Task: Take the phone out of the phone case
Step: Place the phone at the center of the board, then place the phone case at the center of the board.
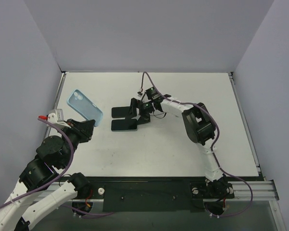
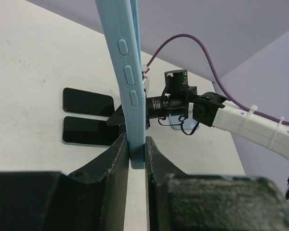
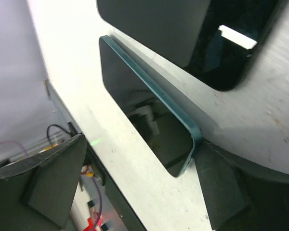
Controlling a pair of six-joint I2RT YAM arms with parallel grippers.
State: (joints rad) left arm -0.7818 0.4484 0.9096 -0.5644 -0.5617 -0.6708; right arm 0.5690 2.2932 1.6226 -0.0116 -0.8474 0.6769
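Note:
My left gripper (image 1: 86,128) is shut on the lower end of a light blue phone case (image 1: 85,109) and holds it up off the table at the left. In the left wrist view the case (image 2: 127,72) stands upright between my closed fingers (image 2: 116,156). A dark phone with a teal edge (image 1: 124,125) lies flat on the table, screen up. My right gripper (image 1: 139,113) is open at the phone's right end. In the right wrist view the phone (image 3: 149,115) lies between the wide-apart fingers, and the right finger (image 3: 221,187) touches its corner.
A second flat black slab (image 1: 120,112) lies just behind the phone, close alongside it; it also shows in the right wrist view (image 3: 192,38). The white table (image 1: 183,149) has raised edges, with grey walls on three sides. The right arm's cable (image 1: 149,79) loops above the wrist.

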